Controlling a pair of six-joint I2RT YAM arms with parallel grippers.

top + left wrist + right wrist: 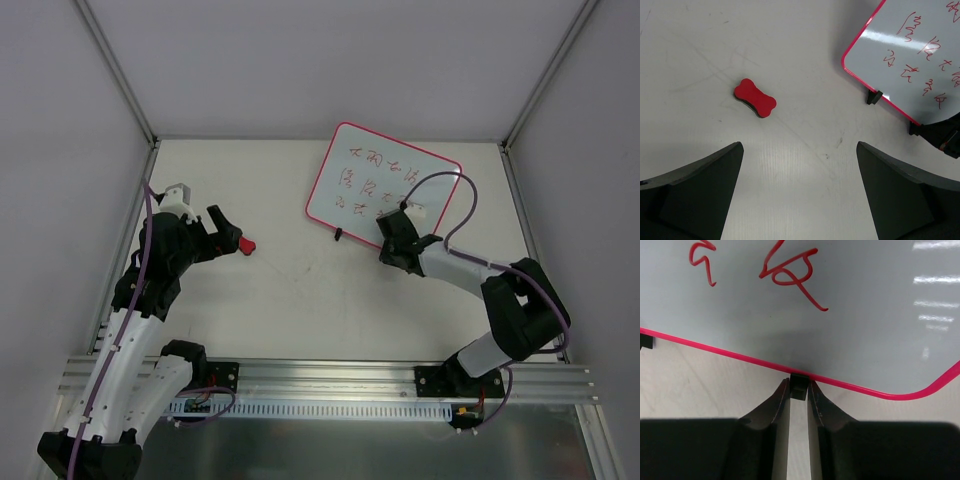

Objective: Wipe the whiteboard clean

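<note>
The whiteboard lies tilted at the back right of the table, pink-framed, with rows of red handwriting. My right gripper sits at its near edge, and in the right wrist view the gripper is shut on one of the board's small black feet. A red bone-shaped eraser lies on the table to the left. My left gripper hovers just beside it, open and holding nothing. In the left wrist view the eraser lies ahead of the open gripper, slightly left, and the whiteboard fills the upper right.
The board's other black foot rests on the table. Grey walls with metal posts close in the back and sides. An aluminium rail runs along the near edge by the arm bases.
</note>
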